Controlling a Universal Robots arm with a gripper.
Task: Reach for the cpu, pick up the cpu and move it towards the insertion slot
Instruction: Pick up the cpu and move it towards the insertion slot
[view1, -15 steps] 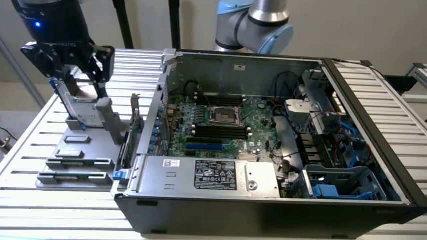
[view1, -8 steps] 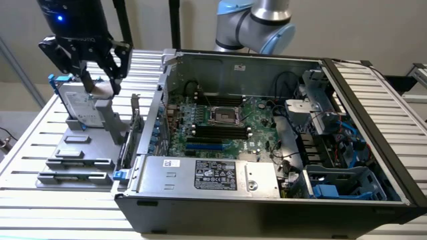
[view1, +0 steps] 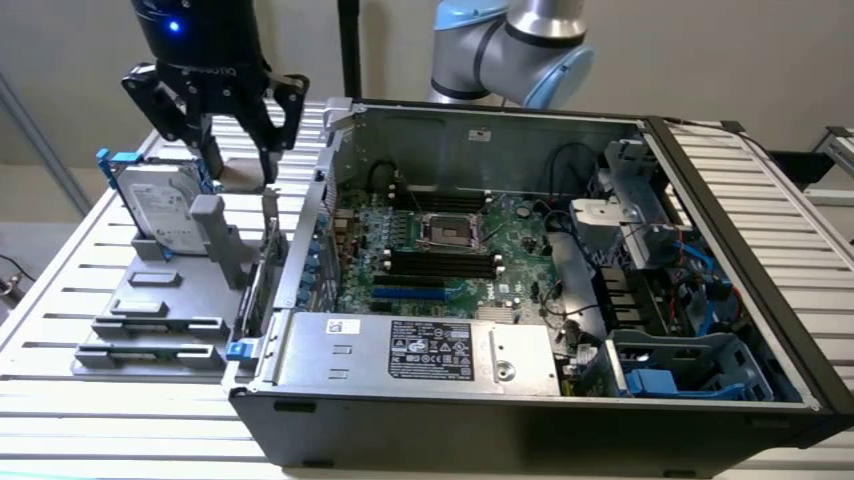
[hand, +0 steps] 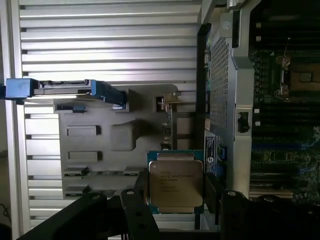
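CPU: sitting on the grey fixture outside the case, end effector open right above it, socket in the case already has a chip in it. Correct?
Not quite. The socket is empty: the exterior view shows its silver frame around a bare dark centre. The rest is wrong too: the CPU is held above the grey fixture outside the case, with the end effector closed on it.

An upright hard drive stands on a grey fixture tray beside the open computer case.
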